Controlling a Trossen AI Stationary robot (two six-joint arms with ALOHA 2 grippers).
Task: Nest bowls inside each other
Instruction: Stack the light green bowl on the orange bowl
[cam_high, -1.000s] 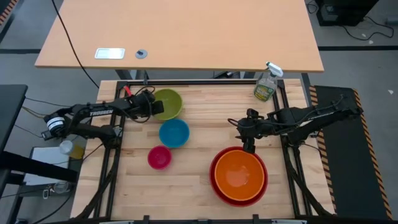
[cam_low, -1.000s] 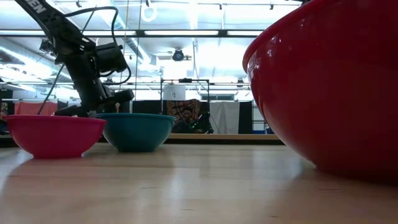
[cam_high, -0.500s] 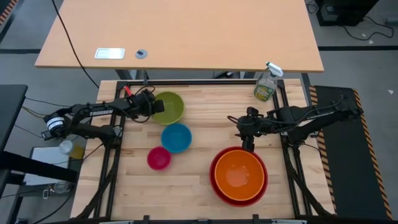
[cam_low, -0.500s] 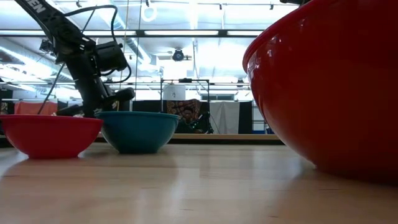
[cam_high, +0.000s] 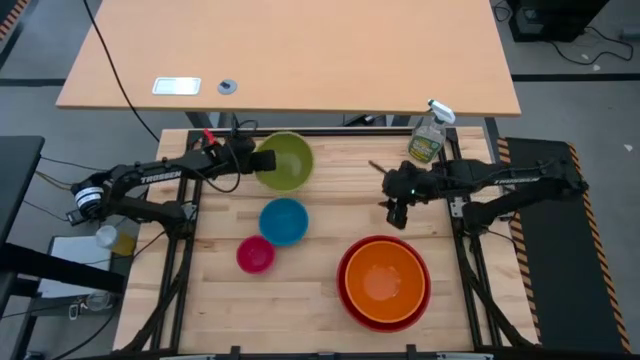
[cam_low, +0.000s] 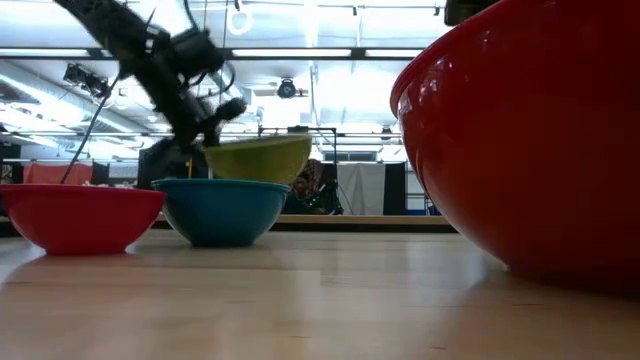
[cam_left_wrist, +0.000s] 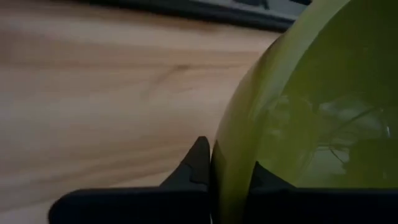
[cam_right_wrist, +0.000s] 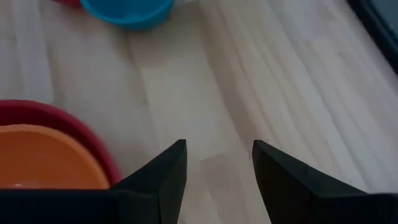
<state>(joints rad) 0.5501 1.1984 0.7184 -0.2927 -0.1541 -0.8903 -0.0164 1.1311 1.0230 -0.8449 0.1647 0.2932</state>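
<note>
Left gripper (cam_high: 262, 160): our fingers pinch the green bowl (cam_high: 284, 161) by its rim, lifted above the bench (cam_high: 320, 300).
Right gripper (cam_high: 397, 216): our fingers spread, empty, near the orange bowl (cam_high: 383, 279) nested in the red bowl (cam_high: 345, 293).

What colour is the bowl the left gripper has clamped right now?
Lime green; the left gripper pinches its rim. The high view shows it best.

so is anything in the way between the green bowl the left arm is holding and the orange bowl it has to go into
Nothing visible blocks it. The left gripper holds the green bowl by its rim, lifted off the table. The blue bowl and pink bowl sit low beside the path to the orange bowl. The right gripper hovers just behind the orange bowl.
</note>
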